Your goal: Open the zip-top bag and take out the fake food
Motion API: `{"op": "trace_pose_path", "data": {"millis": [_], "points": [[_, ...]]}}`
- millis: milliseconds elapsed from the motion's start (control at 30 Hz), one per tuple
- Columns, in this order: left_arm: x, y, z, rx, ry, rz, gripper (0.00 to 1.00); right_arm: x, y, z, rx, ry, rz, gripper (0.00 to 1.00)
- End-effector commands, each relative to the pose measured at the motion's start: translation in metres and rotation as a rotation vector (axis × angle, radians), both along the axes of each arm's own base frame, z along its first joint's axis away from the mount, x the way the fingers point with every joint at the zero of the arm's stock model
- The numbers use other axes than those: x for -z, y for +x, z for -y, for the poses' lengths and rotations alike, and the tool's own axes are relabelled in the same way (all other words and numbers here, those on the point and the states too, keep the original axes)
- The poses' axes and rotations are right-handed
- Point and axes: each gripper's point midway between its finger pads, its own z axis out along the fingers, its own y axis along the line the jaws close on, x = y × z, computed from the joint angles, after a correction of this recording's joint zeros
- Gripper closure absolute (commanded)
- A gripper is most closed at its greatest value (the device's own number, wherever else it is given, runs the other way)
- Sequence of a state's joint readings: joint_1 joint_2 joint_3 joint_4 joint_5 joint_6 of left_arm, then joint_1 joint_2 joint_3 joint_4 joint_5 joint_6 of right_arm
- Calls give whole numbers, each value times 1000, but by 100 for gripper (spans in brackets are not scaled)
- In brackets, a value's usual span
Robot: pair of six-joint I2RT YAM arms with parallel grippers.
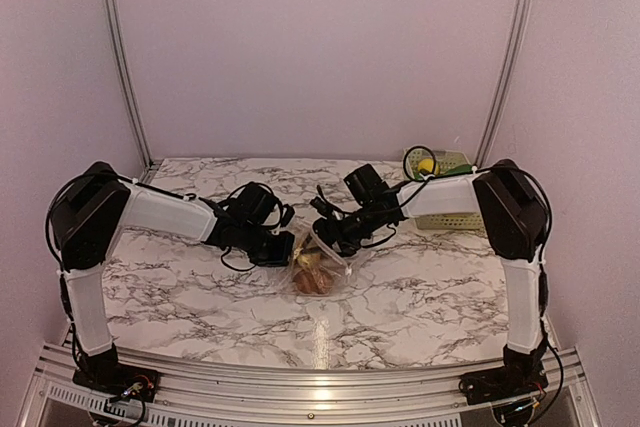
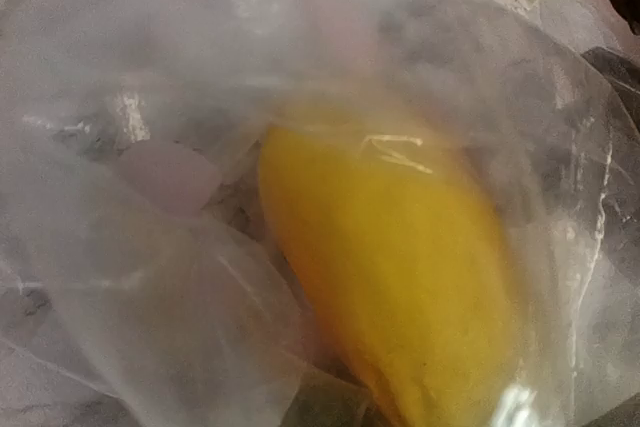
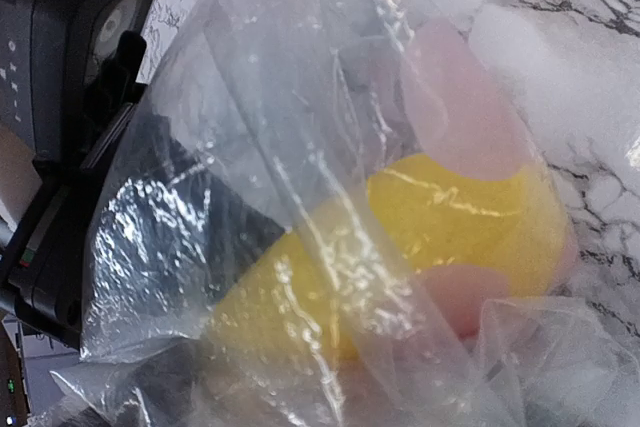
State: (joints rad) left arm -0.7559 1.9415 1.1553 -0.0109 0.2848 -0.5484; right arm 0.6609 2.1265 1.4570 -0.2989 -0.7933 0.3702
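The bag lies mid-counter with yellow food inside. The left jaws and right jaws meet its upper edge from either side. Plastic fills both wrist views, but the left jaws are clenched and the right jaws are open.

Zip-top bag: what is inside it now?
Through the zip-top bag a yellow piece and a pale pink piece show. Whatever lies under them is covered.
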Motion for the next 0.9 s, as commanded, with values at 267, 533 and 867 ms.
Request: {"op": "trace_pose_path", "data": {"millis": [267,533,867], "points": [[-28,2,36,69,-118,85,100,18,12,3,45,-79,5,39],[7,23,-62,-210,-26,-13,100,5,10,39,50,-81,13,57],[16,47,-122,-410,-12,-53,100,-5,-12,76,-8,-73,23,56]]}}
